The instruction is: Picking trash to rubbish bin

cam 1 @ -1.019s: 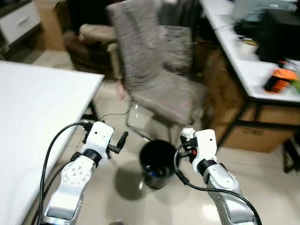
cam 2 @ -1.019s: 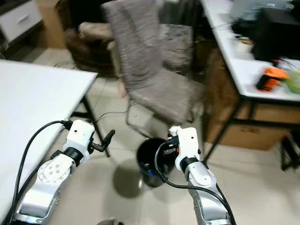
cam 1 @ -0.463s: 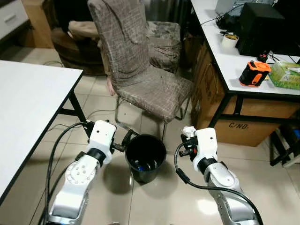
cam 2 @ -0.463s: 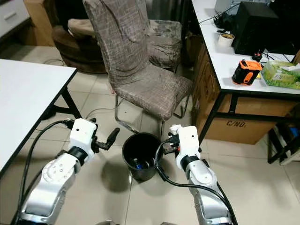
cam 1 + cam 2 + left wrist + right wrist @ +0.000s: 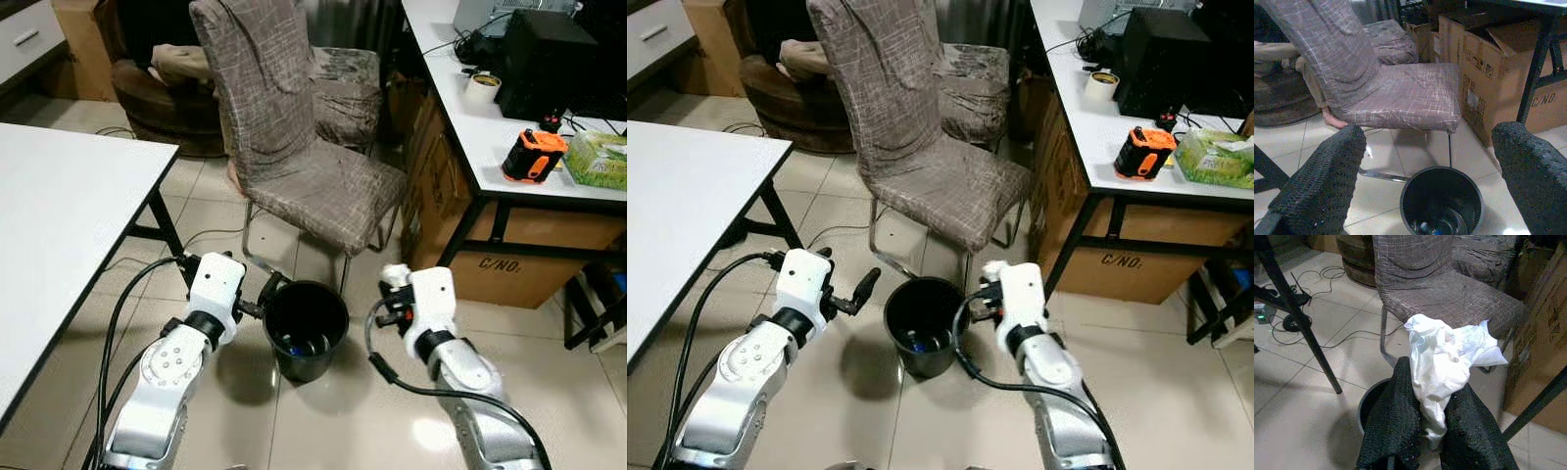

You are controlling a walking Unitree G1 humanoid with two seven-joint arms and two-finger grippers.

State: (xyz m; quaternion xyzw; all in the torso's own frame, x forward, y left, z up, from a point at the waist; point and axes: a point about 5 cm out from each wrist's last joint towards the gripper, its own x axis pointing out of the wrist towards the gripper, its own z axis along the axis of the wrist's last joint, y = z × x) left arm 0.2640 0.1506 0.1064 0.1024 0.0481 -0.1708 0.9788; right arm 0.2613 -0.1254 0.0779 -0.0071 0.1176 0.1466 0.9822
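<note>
Your right gripper (image 5: pixel 1432 435) is clamped on a crumpled white tissue (image 5: pixel 1444 360), held just beside the bin (image 5: pixel 306 328) and well above its rim. The black bin stands on the tiled floor (image 5: pixel 362 421) between your two grippers, with some trash already at its bottom. Your left gripper (image 5: pixel 1430 161) sits on the bin's other side, its fingers (image 5: pixel 1327 181) spread wide apart and holding nothing. Beyond both grippers stands a fabric-covered chair (image 5: pixel 294 137). Past the right gripper, a counter (image 5: pixel 490 132) carries an orange tape measure (image 5: pixel 532 155).
</note>
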